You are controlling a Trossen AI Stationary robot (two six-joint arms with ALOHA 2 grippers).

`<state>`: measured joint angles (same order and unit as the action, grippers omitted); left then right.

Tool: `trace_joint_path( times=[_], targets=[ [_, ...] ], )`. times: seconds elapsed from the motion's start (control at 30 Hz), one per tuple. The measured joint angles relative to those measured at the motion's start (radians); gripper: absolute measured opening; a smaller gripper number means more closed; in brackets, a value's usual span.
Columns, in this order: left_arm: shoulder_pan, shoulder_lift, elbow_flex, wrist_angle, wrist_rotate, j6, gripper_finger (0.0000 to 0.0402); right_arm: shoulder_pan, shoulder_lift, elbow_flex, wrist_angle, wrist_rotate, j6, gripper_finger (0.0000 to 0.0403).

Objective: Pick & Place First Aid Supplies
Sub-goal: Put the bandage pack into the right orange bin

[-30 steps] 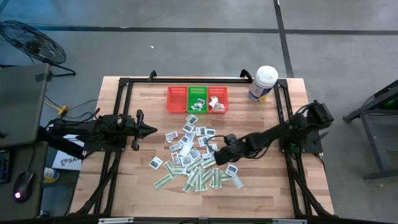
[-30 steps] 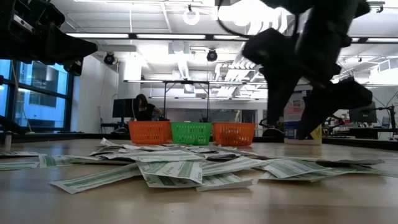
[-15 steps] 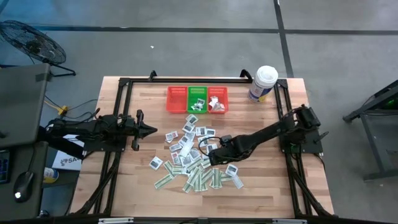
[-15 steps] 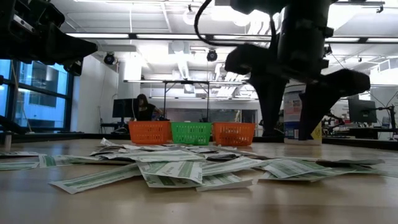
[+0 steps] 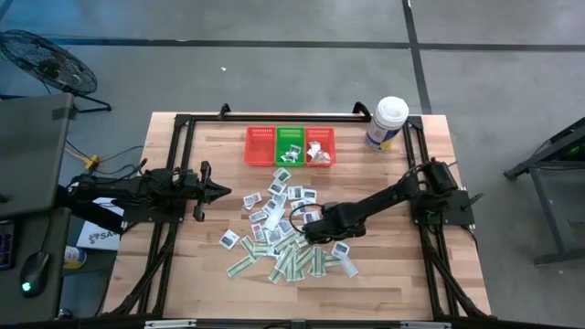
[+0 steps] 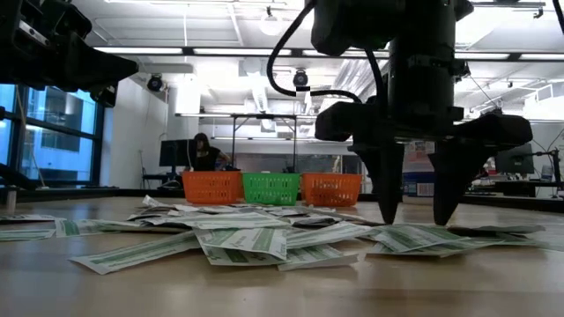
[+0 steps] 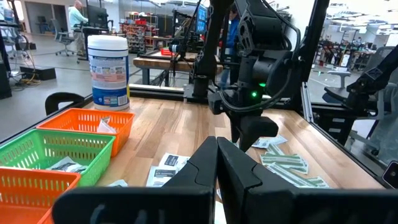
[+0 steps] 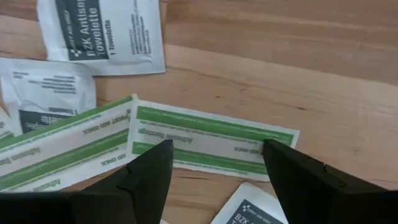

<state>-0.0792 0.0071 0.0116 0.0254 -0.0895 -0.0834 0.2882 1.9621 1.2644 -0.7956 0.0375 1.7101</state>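
Since the earlier frames my right gripper has reached further in over the pile and come down; its fingertips now hang just above the packets. Its jaws stand wide apart and hold nothing, straddling a green-and-white strip lying flat on the worktop. The first aid supplies lie scattered across the worktop's middle, squarish white packets mixed with green strips. My left gripper waits at the pile's left edge, jaws closed on nothing. Beyond the pile sit the red basket, green basket and second red basket, then the white tub.
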Motion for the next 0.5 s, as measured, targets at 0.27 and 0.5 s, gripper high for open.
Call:
trace_joint_path(
  times=[0.27, 0.5],
  targets=[
    [0.0, 0.0, 0.0, 0.0, 0.0, 0.0, 0.0001, 0.0, 0.055, 0.004, -0.001, -0.041, -0.015, 0.0221],
    [0.0, 0.0, 0.0, 0.0, 0.0, 0.0, 0.0001, 0.0, 0.057, 0.003, 0.001, -0.062, -0.047, 0.015]
  ],
)
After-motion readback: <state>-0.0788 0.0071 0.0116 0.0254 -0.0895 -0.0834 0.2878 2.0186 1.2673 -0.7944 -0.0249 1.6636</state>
